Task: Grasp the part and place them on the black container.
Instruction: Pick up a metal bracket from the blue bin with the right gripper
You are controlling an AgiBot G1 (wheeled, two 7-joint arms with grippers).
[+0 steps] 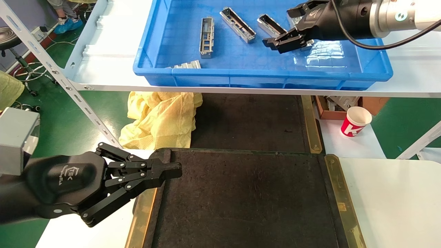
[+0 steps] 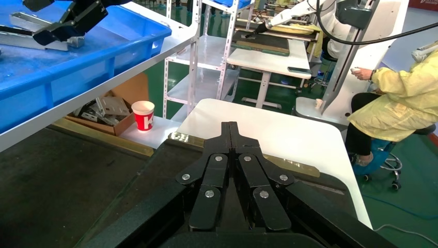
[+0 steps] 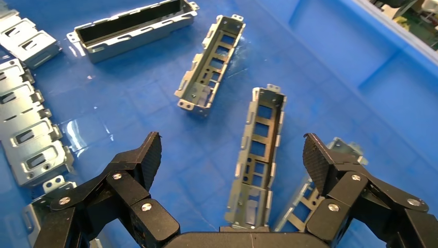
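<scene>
hanging over the blue bin (image 1: 344, 74), your right gripper (image 3: 232, 155) has its fingers (image 3: 147, 155) spread wide apart with nothing held. you can see one part (image 3: 256, 155) lying flat on the bin floor right between those fingers, and it does not touch them. from the head view this gripper (image 1: 287, 38) sits at the far right of the bin, up on the white shelf (image 1: 103, 69).

more parts lie in the bin. one second part (image 1: 206, 36) lies near the middle, a third part (image 1: 237, 24) lies tilted just beside it, and a fourth part (image 1: 270, 24) sits near the right gripper. a fifth part (image 1: 187, 64) rests against the bin's front wall. in the right wrist view you also see a deeper, box-like piece (image 3: 134, 28) farther off and a row of flat metal pieces (image 3: 26, 129) along one side.

your left gripper (image 1: 168, 170) is down low, with its fingers pressed together and holding nothing. its tips reach just over the far left corner of the black container (image 1: 248, 199). that container lies on the white table (image 1: 392, 199) and has brass strips (image 1: 342, 196) along its sides. none of the parts lie on it.

a yellow cloth (image 1: 160, 119) is bunched up under the shelf, and a red and white paper cup (image 1: 356, 121) stands off to the right.
</scene>
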